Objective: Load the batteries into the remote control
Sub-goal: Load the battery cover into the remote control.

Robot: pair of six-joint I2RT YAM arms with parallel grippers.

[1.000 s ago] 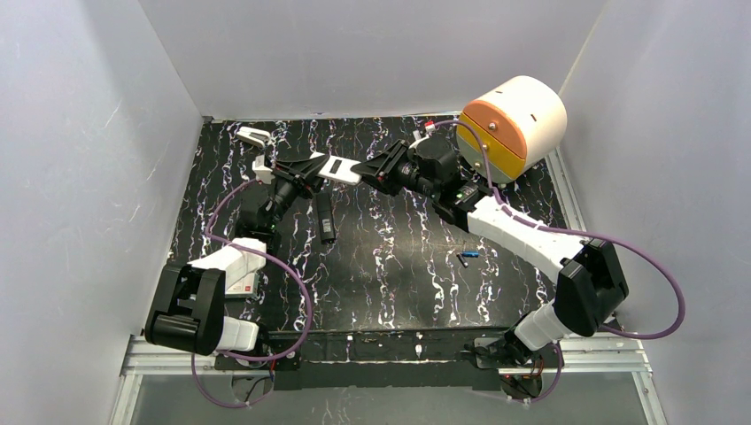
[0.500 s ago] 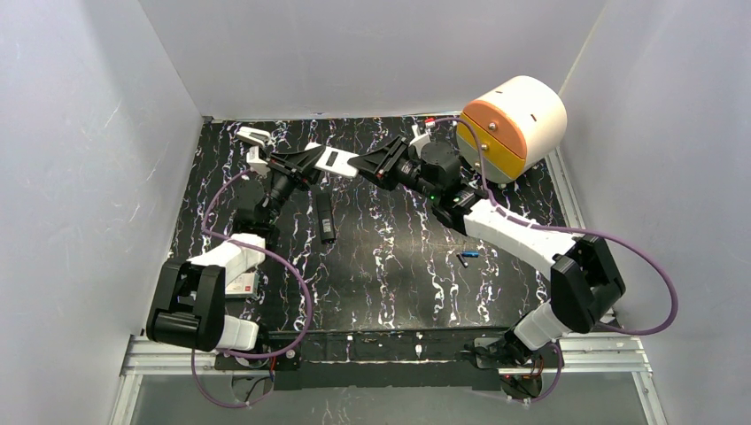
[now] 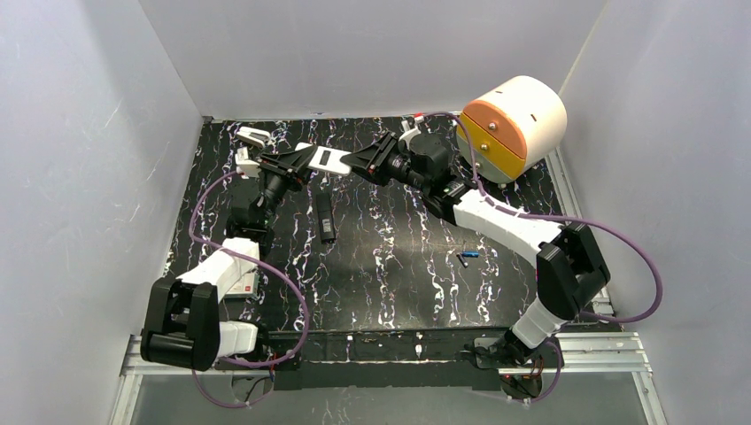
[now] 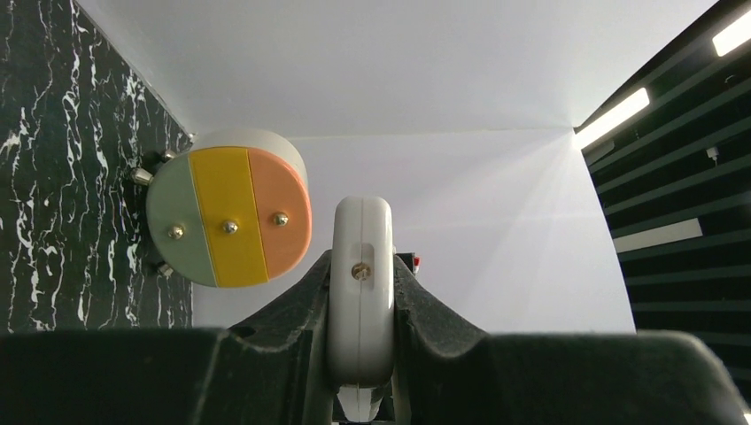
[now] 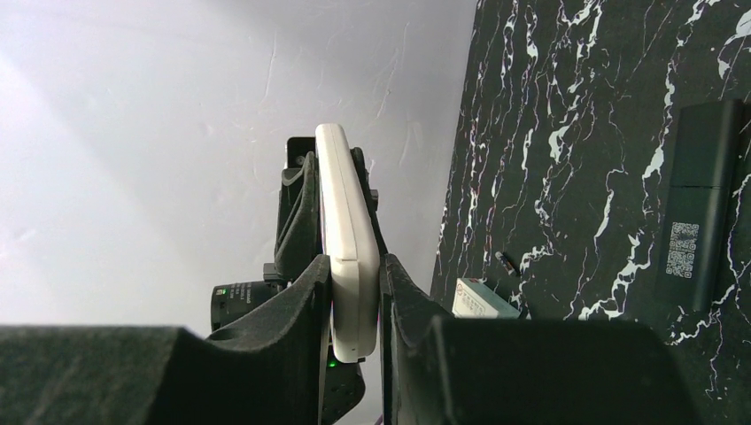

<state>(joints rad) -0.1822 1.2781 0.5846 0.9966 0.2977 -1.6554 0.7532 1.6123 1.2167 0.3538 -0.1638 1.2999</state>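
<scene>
The left end effector (image 3: pixel 301 162) and right end effector (image 3: pixel 354 163) each pinch an end of the stiff, light remote (image 3: pixel 326 159) above the counter (image 3: pixel 398 283), while the tiny, probably slippery batteries (image 3: pixel 468 258) lie on it, best pinched across their middles.

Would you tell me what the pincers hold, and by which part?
Both clamp the slim white plastic remote control: left pincer on one end, right pincer on the opposite end.
</scene>
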